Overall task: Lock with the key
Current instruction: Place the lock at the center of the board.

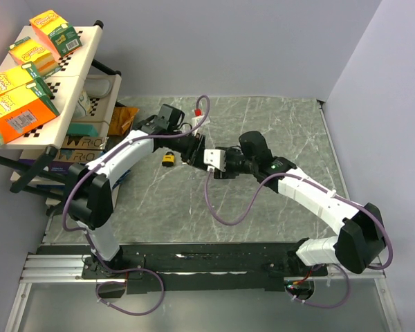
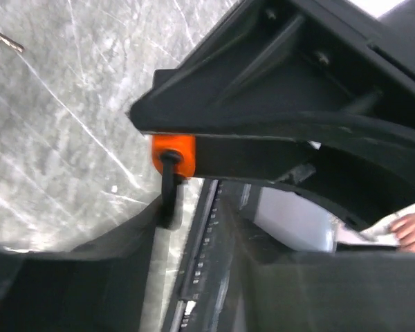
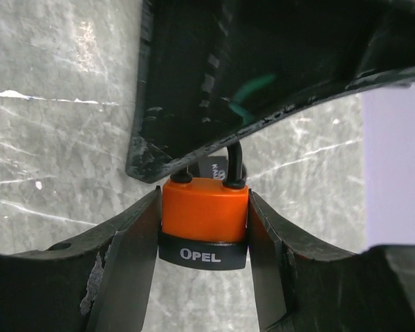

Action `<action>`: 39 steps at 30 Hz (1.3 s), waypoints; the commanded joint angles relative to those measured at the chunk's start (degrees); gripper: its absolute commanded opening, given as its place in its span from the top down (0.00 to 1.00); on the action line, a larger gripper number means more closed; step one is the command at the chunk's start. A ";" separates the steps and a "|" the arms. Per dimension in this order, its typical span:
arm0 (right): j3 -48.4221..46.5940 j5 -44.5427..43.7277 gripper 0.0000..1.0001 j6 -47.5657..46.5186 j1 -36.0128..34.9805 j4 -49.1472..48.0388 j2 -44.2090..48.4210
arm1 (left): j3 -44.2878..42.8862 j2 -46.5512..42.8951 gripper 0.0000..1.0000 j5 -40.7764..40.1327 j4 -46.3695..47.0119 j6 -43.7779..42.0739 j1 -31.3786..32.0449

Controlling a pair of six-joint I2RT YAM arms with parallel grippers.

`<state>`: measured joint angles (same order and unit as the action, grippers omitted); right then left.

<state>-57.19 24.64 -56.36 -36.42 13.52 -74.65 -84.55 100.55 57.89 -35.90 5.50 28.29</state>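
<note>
The padlock (image 3: pixel 204 225) is being clamped by its orange body between the fingers of the right tool (image 3: pixel 204 197), clear of the worktop (image 3: pixel 55 138). Its shackle (image 3: pixel 234 162) is pointing away from that tool, toward the left tool (image 1: pixel 196 152) just ahead. The left tool is standing free of the shackle. A handover of the lock is being judged as the step in hand. No key is being made out in either tool — a small yellow-and-black item (image 1: pixel 168 160) is lying beside the left tool, too small to identify. Next, the padlock is to be set down and let go by the right tool.
</note>
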 commanded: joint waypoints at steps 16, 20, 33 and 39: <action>-9.86 -5.65 1.00 47.01 24.28 8.63 -14.97 | 13.01 -22.15 0.04 -30.37 25.27 1.97 -3.86; -11.45 -9.87 1.00 52.13 26.05 6.96 -19.82 | 14.41 -23.12 0.04 -30.99 25.44 2.94 -4.30; -17.25 -15.06 1.00 60.57 26.41 7.75 -31.78 | 16.35 -24.53 0.04 -31.96 23.68 2.76 -5.27; -19.45 -17.70 1.00 61.72 26.32 9.68 -33.80 | 16.62 -23.65 0.04 -30.73 24.21 3.29 -5.97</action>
<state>-72.29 9.65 2.68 -9.87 22.83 -107.63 -67.83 78.04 26.68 -12.47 7.81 22.81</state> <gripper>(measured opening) 0.560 0.963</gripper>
